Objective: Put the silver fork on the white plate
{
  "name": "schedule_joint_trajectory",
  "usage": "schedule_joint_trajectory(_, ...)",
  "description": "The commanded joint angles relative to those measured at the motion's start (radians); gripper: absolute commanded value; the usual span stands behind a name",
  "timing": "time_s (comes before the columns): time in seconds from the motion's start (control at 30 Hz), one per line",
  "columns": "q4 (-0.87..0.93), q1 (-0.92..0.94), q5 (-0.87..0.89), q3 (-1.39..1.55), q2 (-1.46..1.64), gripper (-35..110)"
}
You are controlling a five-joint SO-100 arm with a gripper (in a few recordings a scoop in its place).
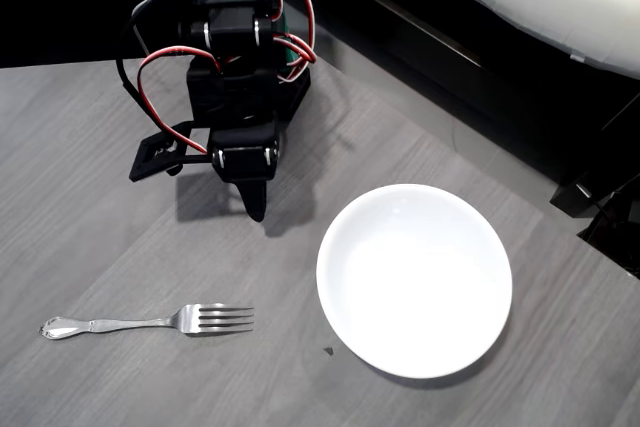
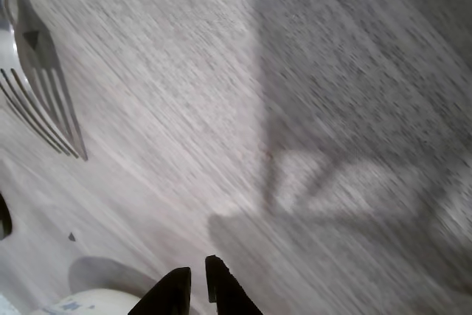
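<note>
Start of the task: the fork (image 1: 150, 323) lies flat on the counter (image 1: 90, 227), tines toward the plate (image 1: 414, 279) but well apart from it, while the empty pincer (image 1: 256, 209), fingertips nearly together, hangs above bare counter between them, grasp not yet begun.

Your arm (image 1: 238, 57) is matte black all over, built from blocky printed segments. Red and black cables loop loosely along both its sides, with a white one near the top. You can see rows of small holes on the upper block and pale screw heads on the joint faces. The gripper (image 1: 256, 209) ends in dark, pointed fingers (image 2: 225, 285).
</note>
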Motion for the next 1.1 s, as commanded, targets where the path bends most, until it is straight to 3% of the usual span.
schedule_joint_trajectory(0.0,-0.012,-0.014,0.000,-0.003,0.031,0)
schedule_joint_trajectory(0.27,-0.021,0.008,-0.017,-0.012,0.031,0)
schedule_joint_trajectory(0.43,-0.038,0.181,-0.132,-0.190,-0.015,0)
schedule_joint_trajectory(0.67,0.002,0.288,-0.229,-0.808,-0.850,0)
schedule_joint_trajectory(1.07,-0.083,0.302,-0.410,-1.048,-1.394,14)
